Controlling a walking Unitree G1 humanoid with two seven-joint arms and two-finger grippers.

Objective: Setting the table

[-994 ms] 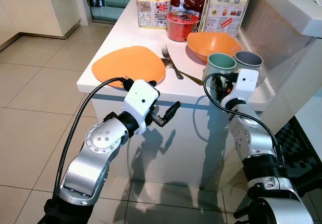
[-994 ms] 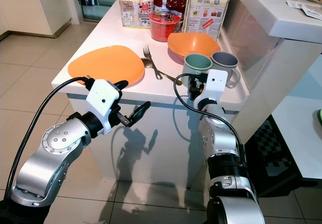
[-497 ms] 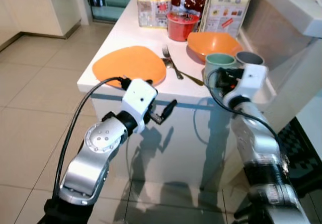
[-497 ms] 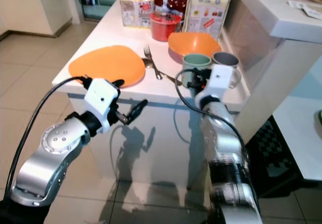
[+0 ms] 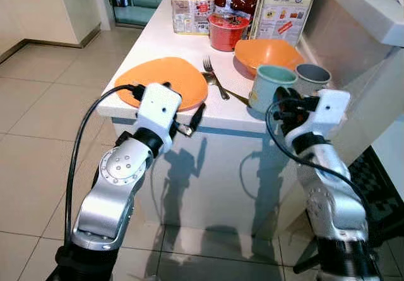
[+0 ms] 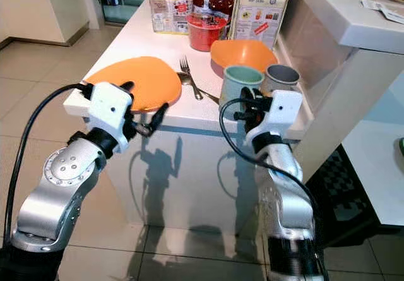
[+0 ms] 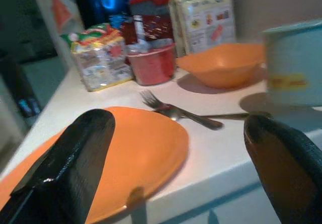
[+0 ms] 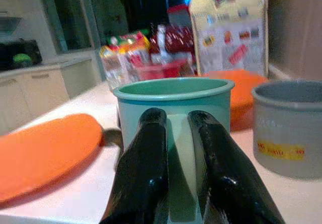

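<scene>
A green mug (image 5: 270, 86) is held just above the white table near its front edge (image 5: 221, 128), beside a grey mug (image 5: 312, 76). My right gripper (image 5: 284, 106) is at the green mug's near side, its fingers (image 8: 146, 163) shut on the mug's handle. An orange plate (image 5: 165, 80) lies at the front left of the table, with a fork (image 5: 214, 77) and another piece of cutlery to its right. An orange bowl (image 5: 268, 52) sits behind the mugs. My left gripper (image 5: 183, 104) is open at the table edge, just in front of the plate (image 7: 141, 148), holding nothing.
A red noodle cup (image 5: 227, 31), snack packs (image 5: 192, 3) and a tall carton (image 5: 287, 6) crowd the back of the table. A white counter (image 5: 372, 16) rises to the right. Tiled floor (image 5: 44, 117) lies open to the left.
Both arms have risen to the table's edge. The right gripper has closed on the green mug's handle, and the mug is now lifted off the table, slightly nearer the edge. The left gripper moved up to the plate.
</scene>
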